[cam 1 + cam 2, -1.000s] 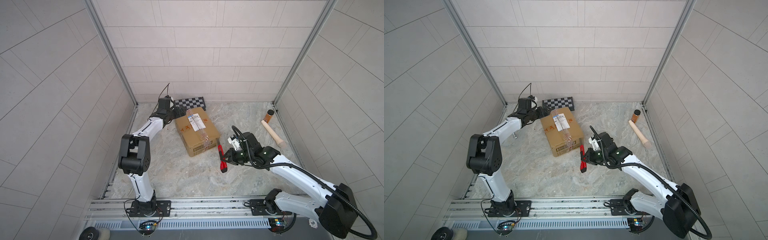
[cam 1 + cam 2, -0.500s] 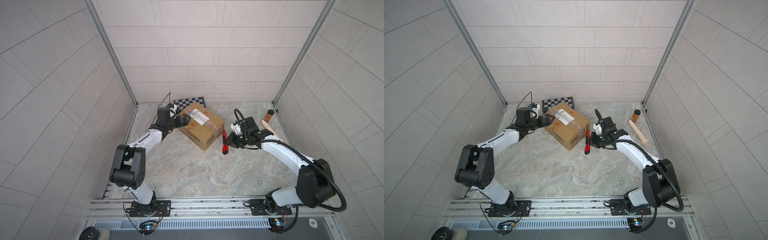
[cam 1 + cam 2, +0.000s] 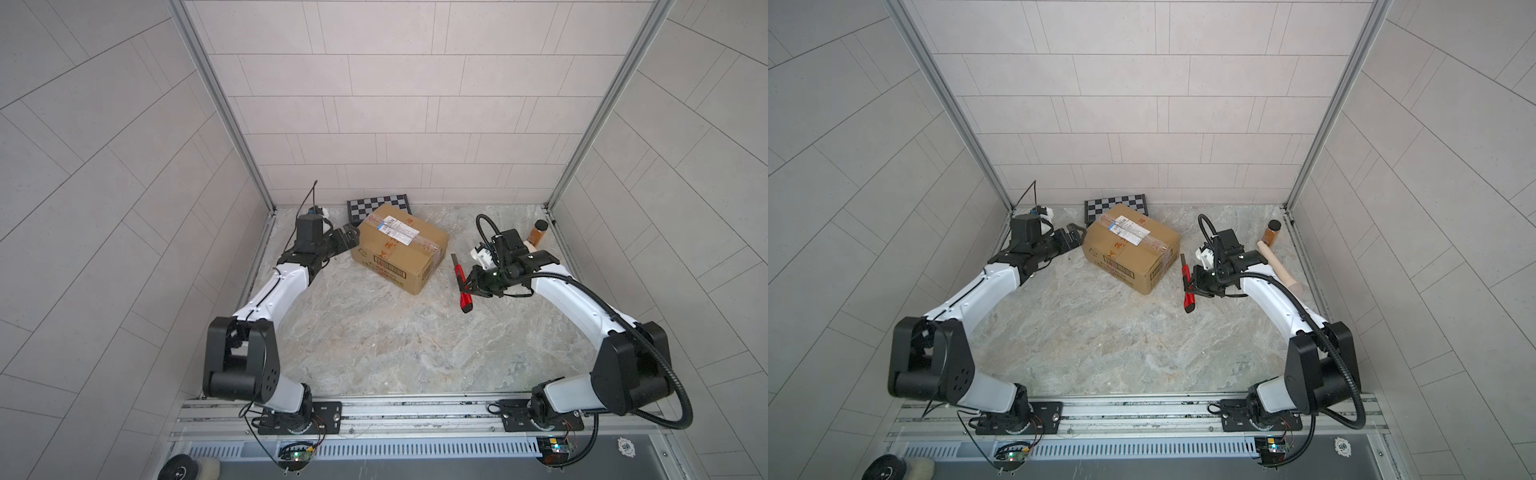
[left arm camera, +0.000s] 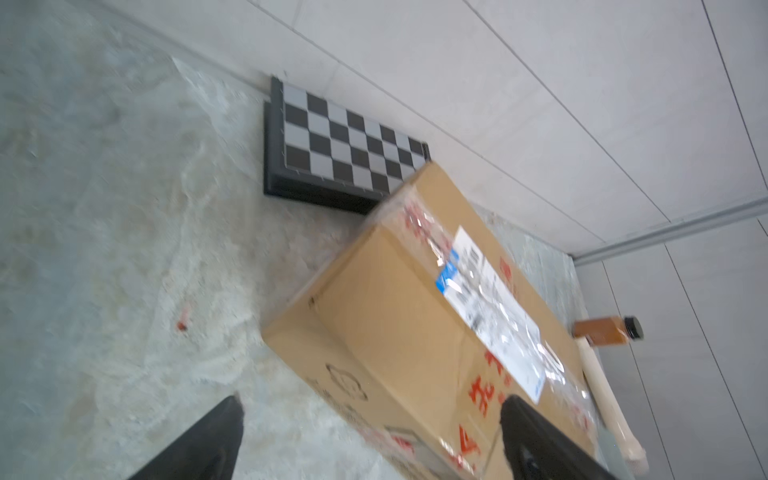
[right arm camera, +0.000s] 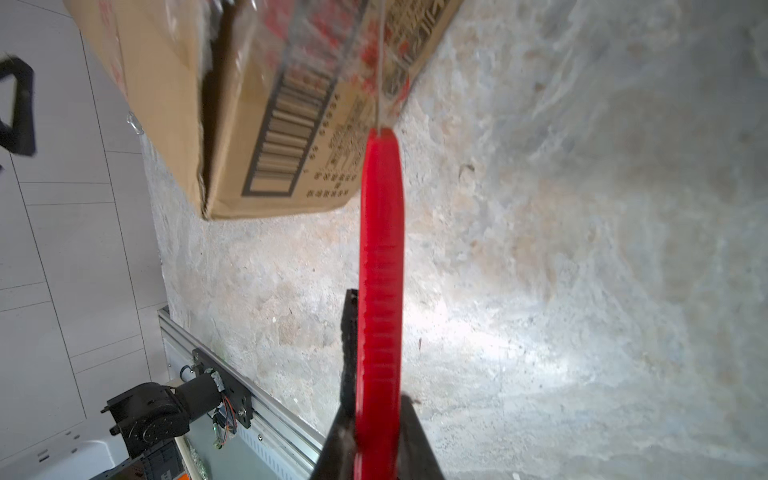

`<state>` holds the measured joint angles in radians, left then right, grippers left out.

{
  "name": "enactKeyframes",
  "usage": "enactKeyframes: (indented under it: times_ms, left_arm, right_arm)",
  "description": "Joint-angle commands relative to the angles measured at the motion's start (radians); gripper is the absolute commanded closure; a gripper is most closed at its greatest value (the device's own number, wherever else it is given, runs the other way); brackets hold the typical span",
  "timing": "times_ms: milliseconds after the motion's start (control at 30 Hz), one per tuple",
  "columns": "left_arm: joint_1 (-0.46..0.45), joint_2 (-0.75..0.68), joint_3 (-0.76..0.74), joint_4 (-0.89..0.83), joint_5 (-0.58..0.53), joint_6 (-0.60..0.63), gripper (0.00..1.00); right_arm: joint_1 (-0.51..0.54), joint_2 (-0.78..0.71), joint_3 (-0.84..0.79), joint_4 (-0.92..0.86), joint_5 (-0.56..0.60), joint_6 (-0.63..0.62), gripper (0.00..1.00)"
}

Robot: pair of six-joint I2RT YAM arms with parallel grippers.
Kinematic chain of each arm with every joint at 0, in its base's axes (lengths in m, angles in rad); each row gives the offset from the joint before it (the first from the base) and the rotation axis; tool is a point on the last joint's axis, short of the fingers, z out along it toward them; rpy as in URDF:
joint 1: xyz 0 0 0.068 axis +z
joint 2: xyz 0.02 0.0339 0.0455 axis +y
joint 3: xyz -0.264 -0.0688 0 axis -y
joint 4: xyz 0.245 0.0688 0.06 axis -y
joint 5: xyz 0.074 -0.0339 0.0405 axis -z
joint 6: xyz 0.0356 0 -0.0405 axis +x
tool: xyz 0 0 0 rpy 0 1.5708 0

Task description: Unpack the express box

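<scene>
The express box (image 3: pixel 399 245) (image 3: pixel 1129 249) is a brown carton with a white label, clear tape, red characters and a barcode, and it lies skewed near the back wall. My left gripper (image 3: pixel 351 235) (image 3: pixel 1073 235) (image 4: pixel 372 405) is open at the box's left end, one finger over its top edge and one beside it. My right gripper (image 3: pixel 468 284) (image 3: pixel 1192 282) (image 5: pixel 376 415) is shut on a red utility knife (image 3: pixel 461 282) (image 5: pixel 380 270). The knife's blade points at the taped right end of the box (image 5: pixel 232 104). I cannot tell whether the blade touches it.
A black-and-white checkered board (image 3: pixel 379 206) (image 4: pixel 345 141) lies against the back wall behind the box. A brown bottle (image 3: pixel 1271 233) and a wooden roller (image 3: pixel 1277 266) rest at the right wall behind my right arm. The metal rail (image 3: pixel 395 411) runs along the front.
The box has turned and shifted a little toward the back. My right gripper has carried the knife from the box's front corner to its right end. My left gripper has stayed by the box, open.
</scene>
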<state>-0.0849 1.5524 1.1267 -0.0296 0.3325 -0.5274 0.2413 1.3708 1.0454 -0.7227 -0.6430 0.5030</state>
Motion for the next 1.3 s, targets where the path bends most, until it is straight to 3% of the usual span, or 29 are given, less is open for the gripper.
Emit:
enactKeyframes:
  times_ms: [0, 233, 433, 733, 900, 1067, 1200, 1267]
  left_arm:
    - [0.003, 0.132, 0.108, -0.005, -0.034, 0.014, 0.0]
    - [0.004, 0.388, 0.357, -0.066, 0.022, 0.039, 0.0]
    - [-0.016, 0.402, 0.284, 0.027, 0.12, -0.002, 0.0]
    - [-0.171, 0.215, -0.042, 0.267, 0.237, -0.094, 0.0]
    - [-0.315, 0.052, -0.239, 0.341, 0.203, -0.169, 0.0]
    - [-0.475, -0.12, -0.358, 0.311, 0.08, -0.228, 0.0]
    - [-0.441, -0.253, -0.385, 0.192, -0.023, -0.194, 0.0]
    - [-0.357, -0.276, -0.352, 0.113, -0.026, -0.144, 0.0]
  right_arm:
    - [0.017, -0.074, -0.05, 0.002, 0.016, 0.029, 1.0]
    - [0.054, -0.061, -0.039, 0.043, 0.022, 0.063, 1.0]
    - [0.059, 0.046, 0.056, 0.083, 0.016, 0.047, 1.0]
    - [0.026, 0.281, 0.287, -0.003, 0.02, -0.088, 1.0]
    - [-0.047, 0.338, 0.378, -0.09, 0.045, -0.16, 1.0]
    - [-0.145, 0.3, 0.374, -0.138, 0.081, -0.196, 1.0]
    - [-0.183, 0.208, 0.322, -0.162, 0.13, -0.213, 1.0]
    - [-0.182, 0.153, 0.285, -0.176, 0.15, -0.207, 1.0]
